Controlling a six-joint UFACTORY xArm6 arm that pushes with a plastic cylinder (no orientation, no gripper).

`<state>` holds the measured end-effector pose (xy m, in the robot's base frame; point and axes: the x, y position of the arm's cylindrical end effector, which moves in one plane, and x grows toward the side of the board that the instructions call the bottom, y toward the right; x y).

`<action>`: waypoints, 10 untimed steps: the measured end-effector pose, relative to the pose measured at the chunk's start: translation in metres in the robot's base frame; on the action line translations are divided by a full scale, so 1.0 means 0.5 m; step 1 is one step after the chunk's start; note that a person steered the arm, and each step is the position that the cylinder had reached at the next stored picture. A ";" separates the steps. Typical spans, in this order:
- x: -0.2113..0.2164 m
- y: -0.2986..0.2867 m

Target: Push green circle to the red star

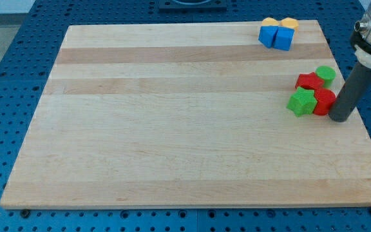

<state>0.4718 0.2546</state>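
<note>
You have the wooden board [172,129] filling most of the view, and everything that matters sits in one tight cluster by its right edge. Take the red star [309,81] as your landmark. The green circle [325,74] lies just to its upper right and looks to be touching it already, so judge the task as near done or done; at most a small nudge toward the view's left and slightly down would seat it tighter.

Just below the red star sits a second red block [324,101], shape unclear, and to the star's lower left a green star-like block [301,102], both pressed into the same group. Well above the red star, at the board's top edge, you see two blue blocks [275,36] with yellow pieces [289,24] behind them.

My tip [339,119] stands down on the board to the lower right of the red star, just beside the second red block, the rod leaning up toward the view's right. There is no hand to open or close, only the bare rod.
</note>
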 end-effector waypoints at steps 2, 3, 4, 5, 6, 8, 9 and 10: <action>-0.005 0.000; -0.005 0.004; -0.006 0.060; -0.020 0.132; -0.062 0.140; -0.112 0.040; -0.127 -0.001; -0.151 -0.039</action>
<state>0.3964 0.2350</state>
